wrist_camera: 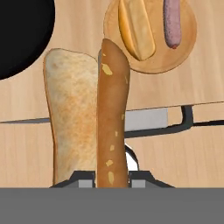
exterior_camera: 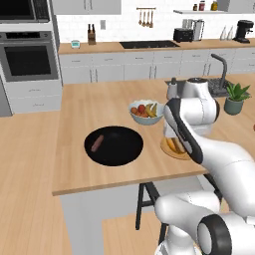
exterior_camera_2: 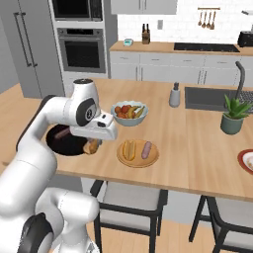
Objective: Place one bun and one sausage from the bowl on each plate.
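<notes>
A: Why is the pincer (exterior_camera_2: 94,144) sitting where it is, low beside the black bowl (exterior_camera: 119,154)?

B: It is pinching a bun (wrist_camera: 87,118) between its jaws, pressed together on the darker crust side, and carrying it clear of the bowl. In the hand view the bun is rising straight up from the fingertips (wrist_camera: 87,178), so the grip is taking it by one end and the rest is hanging free.

A: And the tan plate (exterior_camera_2: 154,157)?

B: It is already holding a bun (exterior_camera_2: 128,148) and a sausage (exterior_camera_2: 146,149) lying side by side, so that one is looking served. The carried bun is probably heading for the red-rimmed plate (exterior_camera_2: 242,163), which is lying well apart, at the far right edge of the right base view.

A: What is remaining in the bowl?

B: One sausage (exterior_camera: 97,143) is lying near its left side.

A: Is there room for the move?

B: The worktop (exterior_camera_2: 197,143) between the two plates is looking mostly bare. The fruit bowl (exterior_camera_2: 129,112) is standing just behind the tan plate, and a potted plant (exterior_camera_2: 232,116) is standing near the red-rimmed plate, beside the sink (exterior_camera_2: 207,99). The pincer is working close to the near edge, with stools below, so a slip there would likely be sending the bun to the floor.
</notes>
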{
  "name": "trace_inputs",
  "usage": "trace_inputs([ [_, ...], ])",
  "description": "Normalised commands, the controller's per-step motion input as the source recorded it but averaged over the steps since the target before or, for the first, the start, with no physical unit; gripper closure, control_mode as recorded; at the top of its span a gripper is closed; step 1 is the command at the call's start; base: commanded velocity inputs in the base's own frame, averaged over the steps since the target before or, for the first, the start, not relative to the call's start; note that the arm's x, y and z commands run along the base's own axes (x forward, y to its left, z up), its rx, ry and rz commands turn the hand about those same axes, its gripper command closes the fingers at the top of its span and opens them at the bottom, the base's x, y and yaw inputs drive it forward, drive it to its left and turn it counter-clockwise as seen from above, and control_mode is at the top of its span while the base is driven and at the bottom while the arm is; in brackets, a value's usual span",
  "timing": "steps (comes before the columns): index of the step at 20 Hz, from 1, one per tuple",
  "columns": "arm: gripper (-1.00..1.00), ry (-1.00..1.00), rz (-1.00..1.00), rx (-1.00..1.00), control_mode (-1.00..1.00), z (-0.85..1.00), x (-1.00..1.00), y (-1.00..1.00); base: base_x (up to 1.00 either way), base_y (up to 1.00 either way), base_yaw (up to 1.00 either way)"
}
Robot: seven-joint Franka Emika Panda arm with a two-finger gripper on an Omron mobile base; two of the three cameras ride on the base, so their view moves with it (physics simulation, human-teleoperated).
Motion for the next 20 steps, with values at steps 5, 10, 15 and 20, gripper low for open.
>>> trace_inputs([
  [5, 1.0, 0.0, 0.0, 0.0, 1.0, 0.0, 0.0, 0.0, -0.53, -0.58, 0.0],
  [10, 1.0, 0.0, 0.0, 0.0, 1.0, 0.0, 0.0, 0.0, -0.14, -0.84, 0.0],
  [15, 1.0, 0.0, 0.0, 0.0, 1.0, 0.0, 0.0, 0.0, 0.0, -0.9, 0.0],
  [20, 1.0, 0.0, 0.0, 0.0, 1.0, 0.0, 0.0, 0.0, 0.0, -0.73, 0.0],
])
